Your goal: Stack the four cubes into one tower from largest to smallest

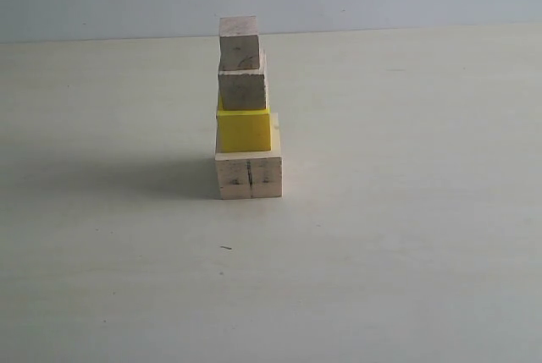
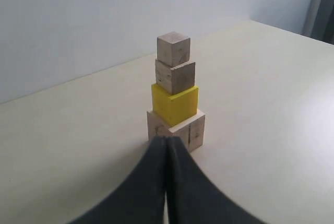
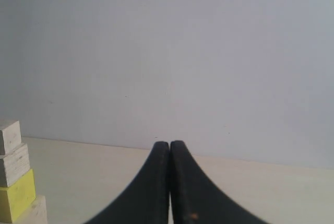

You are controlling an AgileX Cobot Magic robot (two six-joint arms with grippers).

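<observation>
Pale-wood large cube (image 1: 248, 177), yellow cube (image 1: 244, 130), medium cube (image 1: 243, 90) and small cube (image 1: 240, 41) are stacked upward on the table (image 1: 406, 236). The left end effector (image 2: 166, 143) and right end effector (image 3: 170, 146) are held closed, empty.

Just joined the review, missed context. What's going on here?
Nothing is being handled right now. The tower stands finished on the table: large wood cube at the bottom, then yellow cube, medium wood cube, small wood cube on top. Left claw and right claw are both shut, empty, clear of it.
</observation>
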